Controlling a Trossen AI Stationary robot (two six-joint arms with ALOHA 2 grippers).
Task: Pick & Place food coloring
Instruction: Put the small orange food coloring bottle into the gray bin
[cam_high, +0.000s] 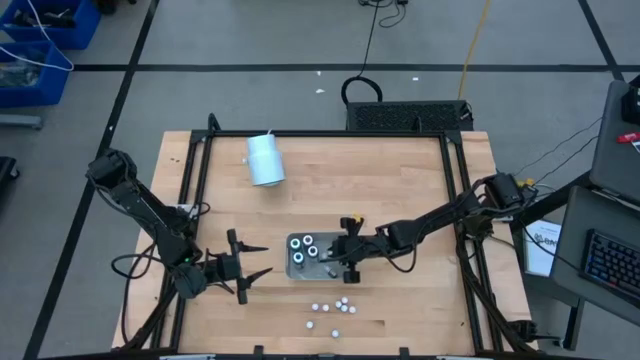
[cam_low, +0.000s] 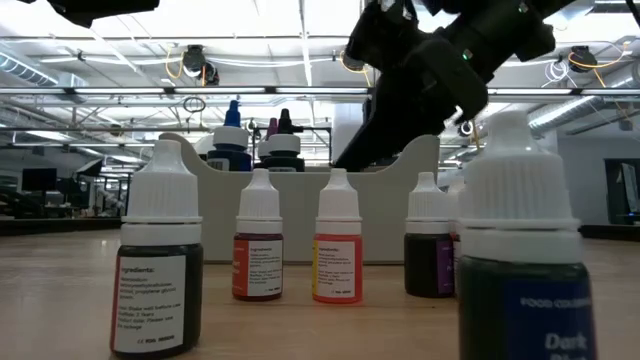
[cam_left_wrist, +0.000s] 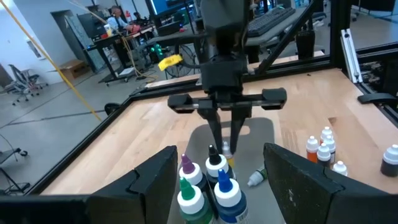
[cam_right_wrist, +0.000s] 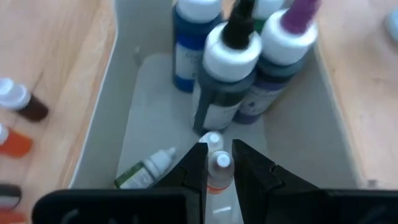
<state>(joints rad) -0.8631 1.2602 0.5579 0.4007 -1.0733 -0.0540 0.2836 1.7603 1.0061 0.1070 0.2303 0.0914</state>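
A grey tray (cam_high: 322, 268) sits at mid-table. Four larger bottles (cam_high: 303, 248) with coloured caps stand in its left end, seen as blue, black and purple ones (cam_right_wrist: 233, 59) in the right wrist view. A small green bottle (cam_right_wrist: 144, 171) lies on its side on the tray floor, and another white cap (cam_right_wrist: 212, 139) shows beside it. Several small white-capped bottles (cam_high: 332, 306) stand on the table near the tray's near side, close up in the low view (cam_low: 337, 240). My right gripper (cam_high: 340, 258) is over the tray, shut on a small orange bottle. My left gripper (cam_high: 255, 268) waits open, left of the tray. My right gripper (cam_right_wrist: 219, 158) pinches a small orange bottle by its white cap (cam_right_wrist: 220, 163) between the two fingertips (cam_left_wrist: 216, 134), coming from above and pointing down. The bottle hangs upright inside the tray, its orange body (cam_left_wrist: 229, 160) low over the floor; whether it touches the floor I cannot tell.
A large white cylinder (cam_high: 265, 160) lies on the far left part of the table. A dark frame (cam_high: 455, 190) runs along the table's edges. Bare wood lies between the tray and the cylinder and right of the tray.
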